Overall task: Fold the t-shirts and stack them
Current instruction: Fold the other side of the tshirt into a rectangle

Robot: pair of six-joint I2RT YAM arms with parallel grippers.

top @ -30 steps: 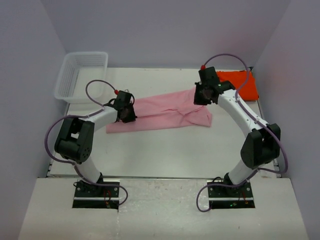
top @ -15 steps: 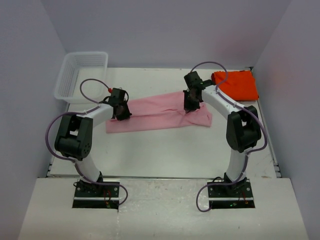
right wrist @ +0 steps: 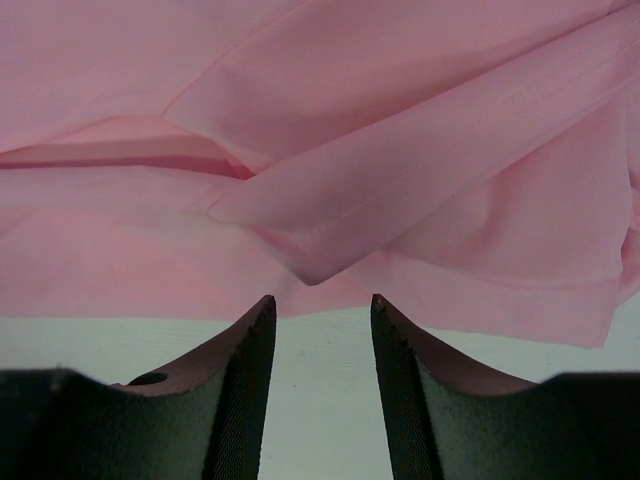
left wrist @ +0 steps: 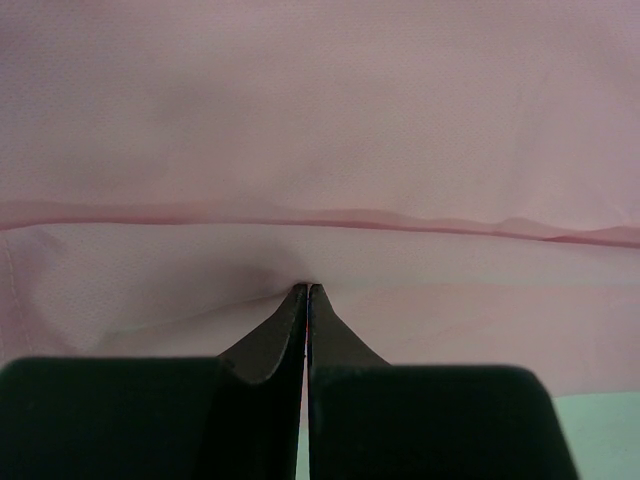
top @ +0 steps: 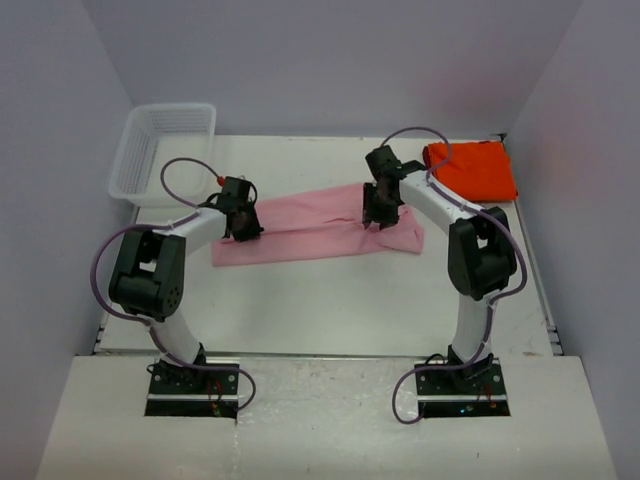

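Pink t-shirt with left jaws tight together, seemingly on its cloth; right jaws apart, empty.

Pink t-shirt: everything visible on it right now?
The pink t-shirt is plain, thin soft cloth with stitched hems, folded into a long band flat on the table, slanting from near left to far right, its right end rumpled in overlapping folds. The left gripper is shut on a pucker near its left end; the right gripper stands open at one hem, holding nothing.
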